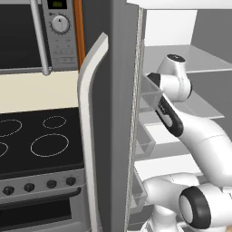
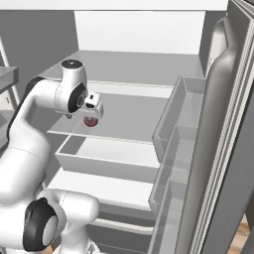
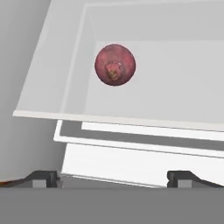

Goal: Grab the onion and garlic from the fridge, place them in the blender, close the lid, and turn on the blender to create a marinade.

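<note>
The fridge point(image 1: 115, 113) stands open, its long white door handle point(image 1: 90, 136) at the left of the arm. The onion point(image 3: 114, 64), a dark red ball, lies on a clear fridge shelf point(image 2: 131, 116). In the right base view the onion point(image 2: 90, 122) peeks out just under my hand. My gripper point(image 3: 113, 178) is open and hangs above the onion, clear of it, with nothing between the fingertips point(image 3: 43, 177). The garlic, the blender and its lid are out of view.
Clear door bins point(image 2: 173, 129) line the open door on the right. A white drawer point(image 2: 104, 158) sits under the onion's shelf. Left of the fridge are a black cooktop point(image 1: 45, 140) and a microwave with a dial point(image 1: 60, 23).
</note>
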Controlling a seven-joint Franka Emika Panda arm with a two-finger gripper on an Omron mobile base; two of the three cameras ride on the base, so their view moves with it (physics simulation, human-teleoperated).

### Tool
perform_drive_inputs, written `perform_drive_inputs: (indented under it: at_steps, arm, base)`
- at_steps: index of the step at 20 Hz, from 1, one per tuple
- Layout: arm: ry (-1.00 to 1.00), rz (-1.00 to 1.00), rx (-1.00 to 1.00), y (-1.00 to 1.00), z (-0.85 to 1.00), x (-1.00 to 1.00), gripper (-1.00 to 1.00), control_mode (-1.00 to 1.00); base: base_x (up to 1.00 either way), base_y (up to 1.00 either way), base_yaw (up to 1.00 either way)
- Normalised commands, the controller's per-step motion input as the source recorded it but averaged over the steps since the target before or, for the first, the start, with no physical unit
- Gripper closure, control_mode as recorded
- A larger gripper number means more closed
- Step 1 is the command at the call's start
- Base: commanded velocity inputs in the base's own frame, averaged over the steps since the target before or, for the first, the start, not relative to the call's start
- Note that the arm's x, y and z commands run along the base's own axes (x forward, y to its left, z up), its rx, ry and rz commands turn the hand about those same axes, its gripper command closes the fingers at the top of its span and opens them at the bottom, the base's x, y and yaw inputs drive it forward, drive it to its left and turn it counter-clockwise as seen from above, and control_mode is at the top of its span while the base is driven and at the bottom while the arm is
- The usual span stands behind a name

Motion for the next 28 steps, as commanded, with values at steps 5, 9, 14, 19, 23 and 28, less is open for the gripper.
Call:
perform_drive_inputs:
  at_steps: [5,9,14,19,23,28]
  arm:
    - [0.00,0.00,-0.01,0.03,-0.48,0.31,-1.00,-1.00]
    - [-0.02,0.00,-0.01,0.00,-0.55,0.30,-1.00,-1.00]
    - [-0.07,0.00,0.00,0.07,-0.18,0.32,-1.00,-1.00]
    - [-0.05,0.00,-0.01,0.17,-0.13,0.29,-1.00,-1.00]
    - [0.00,0.00,-0.05,0.13,-0.04,0.30,-1.00,-1.00]
    - [0.00,0.00,-0.03,0.01,-0.05,0.37,-1.00,-1.00]
  base:
    - [0.00,0.00,0.00]
    - [0.00,0.00,0.00]
    - [0.00,0.00,0.00]
    - [0.00,0.00,0.00]
    - [0.00,0.00,0.00]
    - [0.00,0.00,0.00]
